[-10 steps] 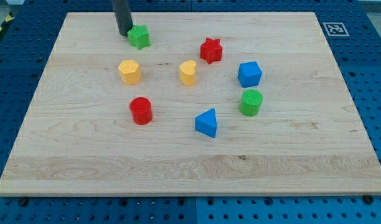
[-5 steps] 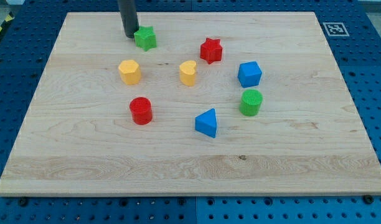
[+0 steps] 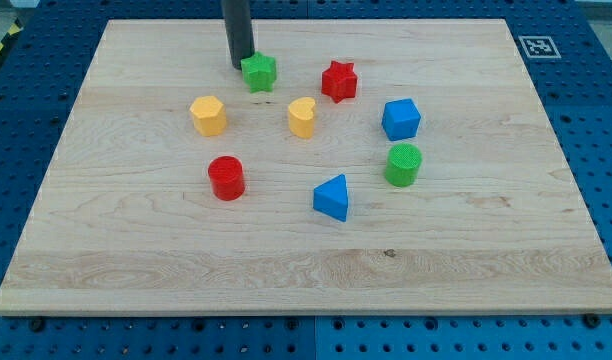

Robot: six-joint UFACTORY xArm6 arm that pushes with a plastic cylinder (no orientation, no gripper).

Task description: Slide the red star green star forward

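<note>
My tip (image 3: 242, 66) touches green star (image 3: 258, 72) near bench's top edge; no jaws. Light, rigid, slides easily; push flat side.

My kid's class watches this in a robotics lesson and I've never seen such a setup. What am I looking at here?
This is one camera looking down at a wooden board on a blue perforated table. The dark rod coming in from the view's top is the robot arm's end; it holds nothing, it only pushes. My tip sits against the view's left side of the green star. To that star's right lies the red star. Also on the board: a yellow block, a yellow heart, a blue block, a green cylinder, a red cylinder and a blue triangle.
</note>
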